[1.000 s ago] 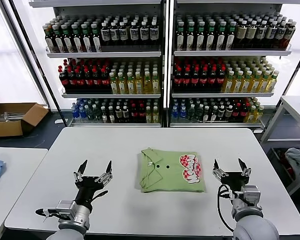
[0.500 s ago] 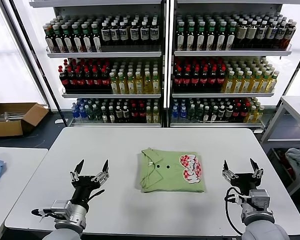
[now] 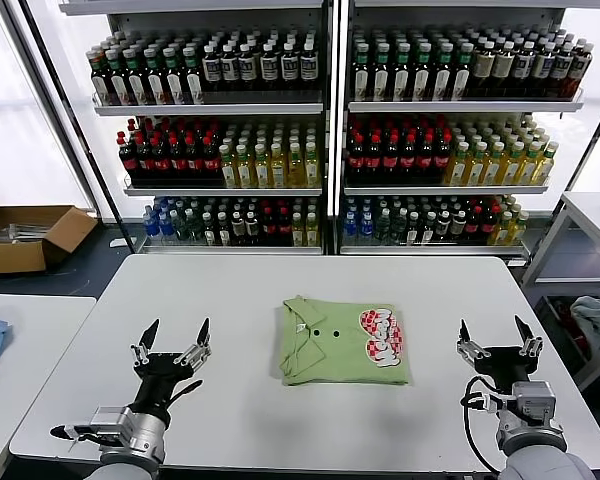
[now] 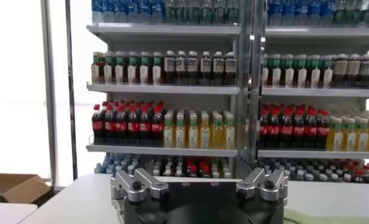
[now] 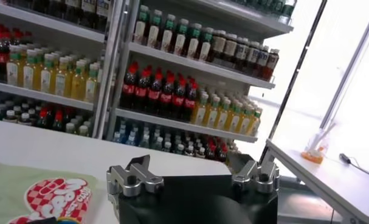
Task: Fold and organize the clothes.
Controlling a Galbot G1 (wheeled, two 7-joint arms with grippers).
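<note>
White table (image 3: 230, 290): rounded corners, plain matte top, standing in front of the bottle shelving (image 3: 325, 130).

Contents, 1 item: light green polo shirt (image 3: 342, 340), folded into a neat rectangle, lying flat near the middle of the table top. Collar and small buttons sit at the left end of the fold, the red-and-white printed graphic (image 3: 380, 336) at the right end, face up. All edges of the shirt lie well inside the table's rim.

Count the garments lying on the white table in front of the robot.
1: a folded light green polo shirt at the middle of the white table, between the two grippers. Nothing seems hidden.
</note>
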